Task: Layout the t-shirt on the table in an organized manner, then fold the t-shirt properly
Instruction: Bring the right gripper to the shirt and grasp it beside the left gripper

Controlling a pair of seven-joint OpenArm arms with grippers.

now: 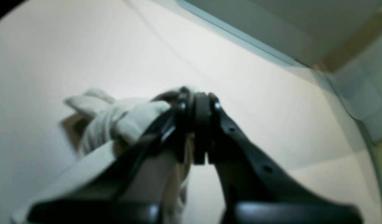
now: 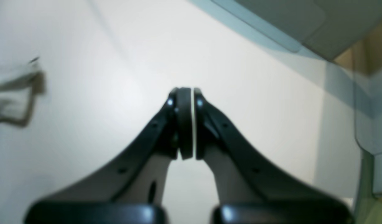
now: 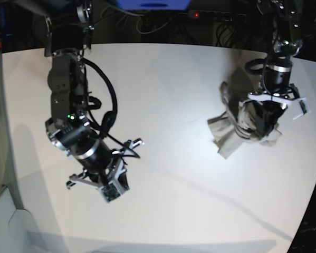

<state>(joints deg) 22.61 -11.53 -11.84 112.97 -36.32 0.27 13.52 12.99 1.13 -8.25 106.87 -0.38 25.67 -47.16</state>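
Note:
The light grey-beige t-shirt [image 3: 234, 129] hangs bunched and wrinkled at the right side of the white table [image 3: 173, 95], its lower folds hanging above the surface. My left gripper [image 3: 266, 124] is shut on a bunch of the t-shirt [image 1: 116, 121]; in the left wrist view cloth spills out to the left of the left gripper [image 1: 197, 99]. My right gripper [image 3: 106, 182] hovers over the table's left front part, far from the shirt. In the right wrist view the right gripper [image 2: 186, 93] is shut with nothing in it, and the t-shirt [image 2: 13, 90] shows blurred at the left border.
A power strip with a red light [image 3: 216, 15] and cables lie beyond the table's far edge. The table's right edge [image 3: 310, 174] runs close to the shirt. A black cable [image 3: 107, 89] loops along the right arm.

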